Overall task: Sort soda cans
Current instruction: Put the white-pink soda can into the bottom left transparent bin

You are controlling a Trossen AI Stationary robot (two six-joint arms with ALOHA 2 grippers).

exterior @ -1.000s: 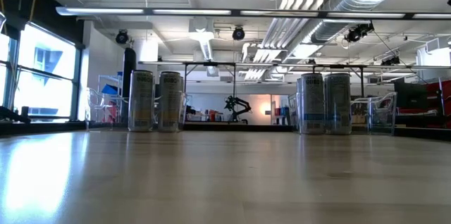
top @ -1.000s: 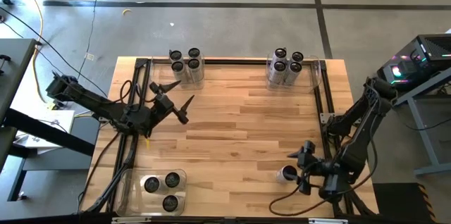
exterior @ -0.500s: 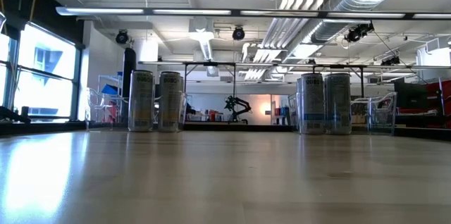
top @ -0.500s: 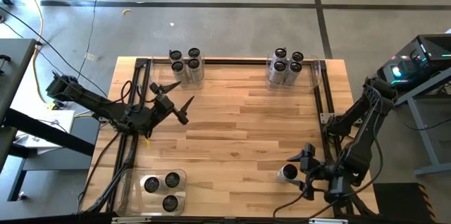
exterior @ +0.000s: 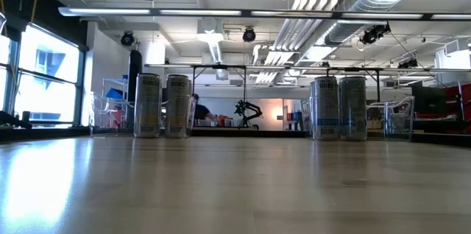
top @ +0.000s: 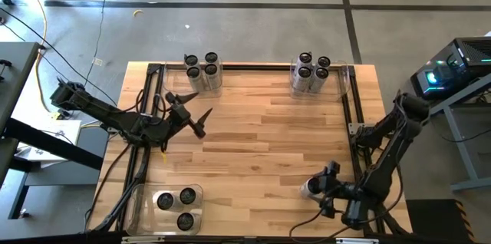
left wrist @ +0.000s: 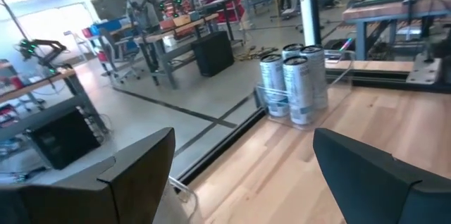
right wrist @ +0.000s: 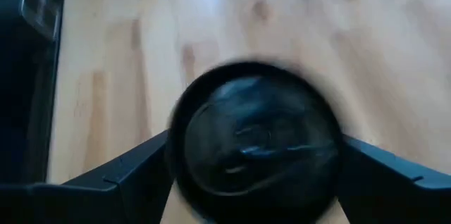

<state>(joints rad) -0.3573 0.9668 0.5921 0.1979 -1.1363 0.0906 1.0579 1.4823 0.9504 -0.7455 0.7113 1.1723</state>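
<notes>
Right pincer [top: 325,189] stands spread around a lone soda can [top: 311,189] at the bench's [top: 261,136] near right edge, not visibly clamped; uneven closing could tip it. Left pincer [top: 192,113] hangs open mid-left. Can labels unreadable; finger contact in the wrist view is blurred.

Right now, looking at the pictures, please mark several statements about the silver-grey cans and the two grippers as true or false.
1. The right gripper surrounds a lone silver-grey soda can near the table's front edge. True.
2. The left gripper holds a can. False: it is open and empty.
3. The front left clear plastic rectangular bin holds three cans. True.
4. The back right group counts two cans. False: four.
5. The back left group counts four cans. True.
</notes>
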